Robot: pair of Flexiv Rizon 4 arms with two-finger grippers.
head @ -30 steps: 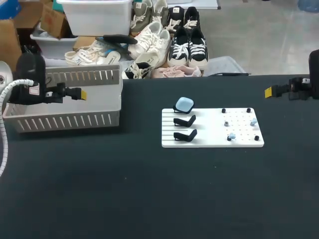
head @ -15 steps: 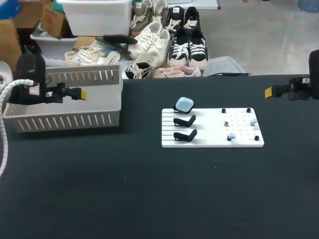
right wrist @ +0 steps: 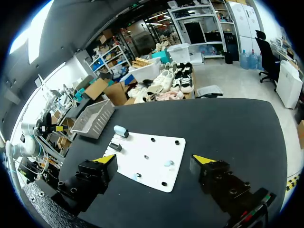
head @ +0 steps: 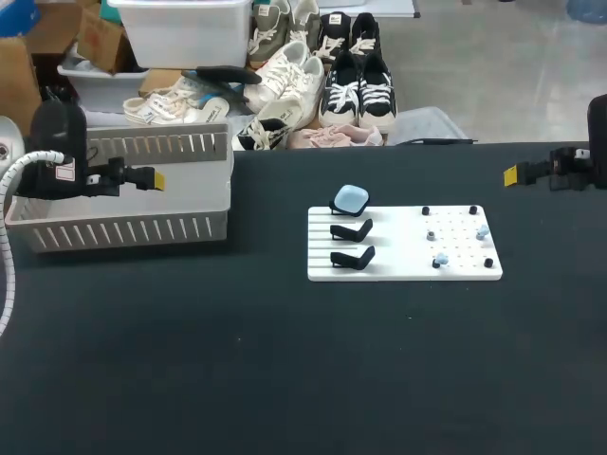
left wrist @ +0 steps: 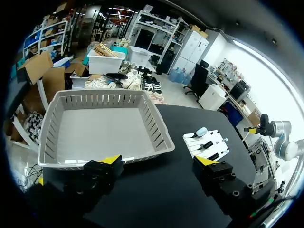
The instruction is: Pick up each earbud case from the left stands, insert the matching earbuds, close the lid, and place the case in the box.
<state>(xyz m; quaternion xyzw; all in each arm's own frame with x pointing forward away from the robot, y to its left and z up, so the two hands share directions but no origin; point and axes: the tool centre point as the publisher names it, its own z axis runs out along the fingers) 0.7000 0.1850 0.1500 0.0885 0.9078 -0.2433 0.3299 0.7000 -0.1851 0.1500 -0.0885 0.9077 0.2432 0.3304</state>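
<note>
The left gripper (left wrist: 158,160) hangs with fingers wide apart, nothing between them; the grey box (left wrist: 104,126) lies just ahead of it, the white board (left wrist: 218,141) further off to one side; the right gripper (right wrist: 154,159) is likewise spread and empty, the board ahead of it; the pale blue earbud case (head: 351,198) sits on the board's farthest stand, well apart from both grippers.

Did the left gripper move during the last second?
No. The left gripper keeps its place over the grey basket, level with the same wall slots.
</note>
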